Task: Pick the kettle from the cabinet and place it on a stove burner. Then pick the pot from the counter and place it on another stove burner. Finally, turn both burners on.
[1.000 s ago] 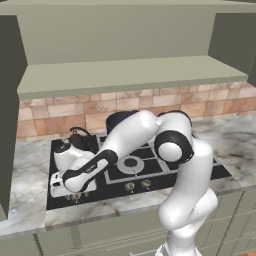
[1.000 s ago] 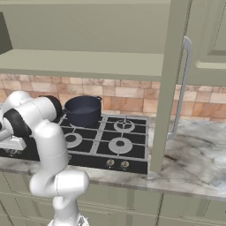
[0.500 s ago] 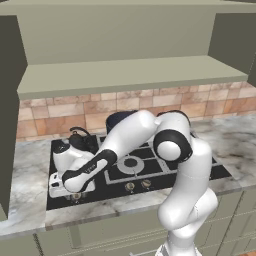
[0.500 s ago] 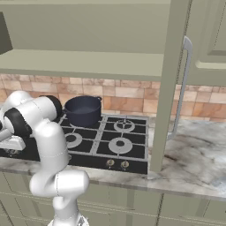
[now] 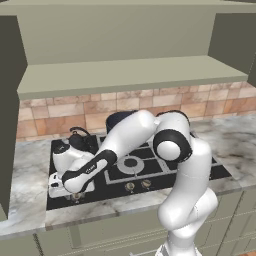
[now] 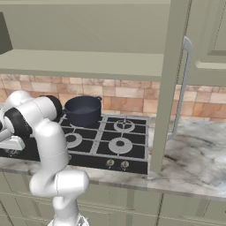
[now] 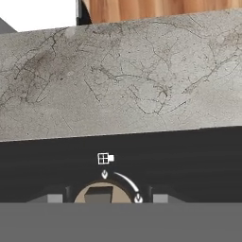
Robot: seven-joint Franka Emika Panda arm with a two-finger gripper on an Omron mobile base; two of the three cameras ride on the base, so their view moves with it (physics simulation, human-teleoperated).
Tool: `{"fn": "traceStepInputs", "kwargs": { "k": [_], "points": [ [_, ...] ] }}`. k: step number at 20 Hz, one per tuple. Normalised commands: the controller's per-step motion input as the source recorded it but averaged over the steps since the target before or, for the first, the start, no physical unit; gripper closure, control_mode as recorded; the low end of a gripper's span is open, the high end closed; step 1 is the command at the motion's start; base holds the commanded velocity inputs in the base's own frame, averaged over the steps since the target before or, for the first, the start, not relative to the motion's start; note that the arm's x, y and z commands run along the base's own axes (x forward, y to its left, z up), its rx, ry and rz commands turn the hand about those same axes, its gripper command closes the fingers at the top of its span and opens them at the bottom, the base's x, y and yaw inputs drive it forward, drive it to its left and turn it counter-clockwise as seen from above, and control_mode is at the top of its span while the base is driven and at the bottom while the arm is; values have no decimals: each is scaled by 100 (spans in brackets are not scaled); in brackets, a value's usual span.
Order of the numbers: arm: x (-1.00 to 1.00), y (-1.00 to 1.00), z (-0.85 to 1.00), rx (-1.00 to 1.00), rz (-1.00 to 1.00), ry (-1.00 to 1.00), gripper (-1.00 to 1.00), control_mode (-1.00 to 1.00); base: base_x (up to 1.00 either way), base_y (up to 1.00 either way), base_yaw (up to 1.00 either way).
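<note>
In the left base view we see the gripper (image 5: 56,189) low at the front left edge of the black cooktop (image 5: 165,170), at about 8 o'clock from the arm's dark elbow joint, right by the leftmost knob (image 5: 76,196). The kettle (image 5: 80,140) sits on the back left burner, at 12 o'clock from the gripper and near the white hand. The pot (image 5: 116,120) stands at 2 o'clock from the kettle, mostly hidden behind the forearm. The marbled counter (image 5: 30,170) runs on both sides of the cooktop.

In the right base view we see the pot (image 6: 83,110) on a back burner, at 10 o'clock from the front burner with the silver ring (image 6: 120,145). The cabinet (image 6: 167,88) door stands open edge-on at the right, with its bar handle (image 6: 182,84) at 3 o'clock.

In the hand view we see a round knob (image 7: 101,194) at 6 o'clock, between the two finger tips (image 7: 54,197); both tips stand clear of it, with a gap on each side. The jaws are part-way apart and grip nothing. The counter (image 7: 123,75) fills the upper half.
</note>
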Motion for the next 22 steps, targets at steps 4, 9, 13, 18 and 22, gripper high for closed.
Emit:
{"fn": "traceStepInputs", "kwargs": {
  "k": [4, 9, 13, 18, 22],
  "points": [
    [0, -2, -5, 0, 3, -1, 100, -100, 0, 0, 0],
    [0, -15, -10, 1, 16, -6, 100, -100, 0, 0, 0],
    [0, -10, -5, 0, 22, -5, 100, -100, 0, 0, 0],
    [0, -6, -6, 0, 24, -2, 100, -100, 0, 0, 0],
    [0, -2, -11, 0, 23, -2, 100, -100, 0, 0, 0]
  ]
}}
